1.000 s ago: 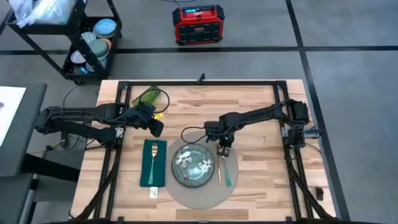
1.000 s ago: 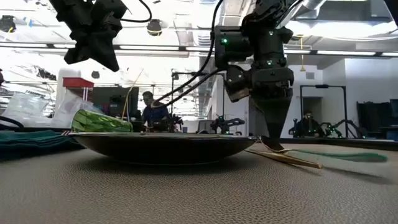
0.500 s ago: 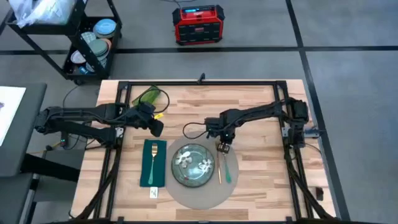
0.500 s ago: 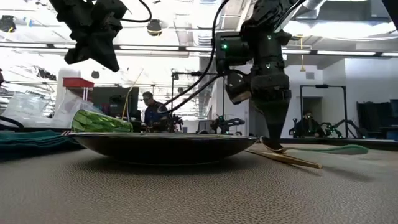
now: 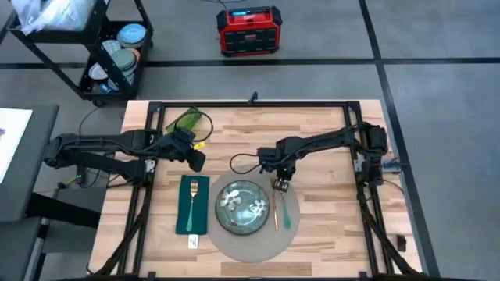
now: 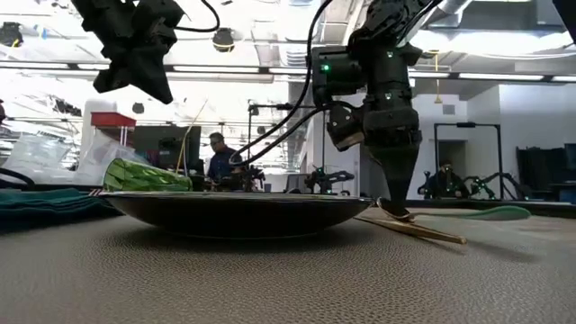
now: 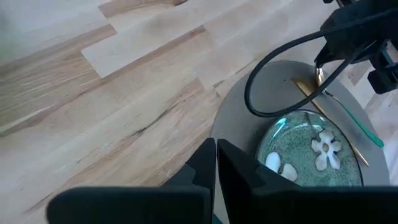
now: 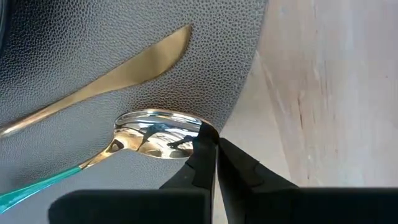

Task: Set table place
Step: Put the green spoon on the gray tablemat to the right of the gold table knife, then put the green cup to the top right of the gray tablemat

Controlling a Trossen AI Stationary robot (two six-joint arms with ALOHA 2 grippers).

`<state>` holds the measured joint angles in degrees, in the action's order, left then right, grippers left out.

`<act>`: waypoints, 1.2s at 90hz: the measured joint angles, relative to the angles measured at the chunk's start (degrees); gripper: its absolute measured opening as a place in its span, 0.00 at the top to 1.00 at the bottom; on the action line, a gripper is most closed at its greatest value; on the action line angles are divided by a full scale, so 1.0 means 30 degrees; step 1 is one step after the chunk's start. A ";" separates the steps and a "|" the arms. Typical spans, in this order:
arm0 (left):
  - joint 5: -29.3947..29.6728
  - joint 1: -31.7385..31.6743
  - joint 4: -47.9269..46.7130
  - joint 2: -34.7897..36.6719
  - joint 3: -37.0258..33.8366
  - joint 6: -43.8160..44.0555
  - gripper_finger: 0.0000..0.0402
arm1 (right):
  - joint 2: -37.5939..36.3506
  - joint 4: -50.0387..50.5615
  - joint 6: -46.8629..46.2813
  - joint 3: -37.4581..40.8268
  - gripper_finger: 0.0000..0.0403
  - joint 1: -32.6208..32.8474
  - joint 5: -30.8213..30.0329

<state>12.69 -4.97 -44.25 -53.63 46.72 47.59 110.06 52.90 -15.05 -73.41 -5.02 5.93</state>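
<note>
Placemat: a round grey mat lying flat on the near middle of the bench, a light butcher-block top with black frame rails.
Plate: dark green-grey with white flowers, sitting in the middle of the placemat; in the low view it shows as a shallow dark dish.
Knife: gold, lying on the placemat just right of the plate, its blade pointing to the far side of the bench.
Spoon: shiny bowl with a teal handle, held by the right claw just right of the knife, its bowl at the mat's far edge.
Right claw: the right arm reaches in from the right rail, elbow bent, with the wrist turned straight down over the spoon's bowl. In the right wrist view its two dark fingers are slightly apart, with the rim of the bowl between their tips.
Napkin: dark green rectangle on the bench left of the placemat, with a gold fork lying on it lengthwise.
Left claw: the left arm stretches level from the left rail, held in the air above the bench beyond the napkin, fingers closed and empty.
</note>
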 joint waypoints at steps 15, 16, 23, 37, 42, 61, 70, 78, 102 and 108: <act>0.0000 -0.0002 0.0000 0.0000 0.0000 0.0000 1.00 | 0.0000 0.0028 -0.0022 0.0000 0.87 0.0015 0.0007; 0.0000 -0.0002 0.0000 0.0000 0.0000 0.0000 1.00 | 0.0000 0.0034 -0.0022 0.0000 0.86 0.0015 0.0007; 0.0000 -0.0002 0.0000 0.0000 0.0000 0.0000 1.00 | 0.0000 0.0080 -0.0011 0.0000 0.82 0.0025 0.0007; 0.0000 0.0005 0.0000 0.0000 0.0000 0.0000 1.00 | -0.0137 0.0124 0.0117 0.0000 0.76 0.0029 0.0007; 0.0000 -0.0002 0.0000 0.0000 0.0000 0.0015 1.00 | -0.0340 0.0198 0.0118 0.0000 0.75 0.0029 0.0006; 0.0155 0.0005 0.0000 0.0000 0.0000 0.0000 1.00 | -0.1700 0.0272 0.0044 0.0000 0.74 0.0036 -0.0077; 0.0901 -0.0047 0.0068 0.0000 0.0000 -0.0059 1.00 | -0.2817 0.0369 -0.0101 0.0000 0.74 -0.0046 -0.0591; 0.1202 -0.0978 -0.0092 -0.0104 0.0000 -0.1133 1.00 | -0.4161 0.0446 -0.0444 0.0000 0.74 -0.0324 -0.1737; -0.2875 -0.7771 -0.2652 -0.2032 0.0137 -0.3971 1.00 | -0.8235 0.1353 -0.1175 0.0000 0.74 -0.2244 -0.5107; -0.3797 -0.8577 -0.2815 -0.2436 0.0712 -0.4253 1.00 | -0.8792 0.1366 -0.1372 0.0000 0.74 -0.2698 -0.5111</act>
<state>1.30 -30.70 -52.69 -60.93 48.86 34.83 83.68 57.00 -19.17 -73.41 -13.11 -9.40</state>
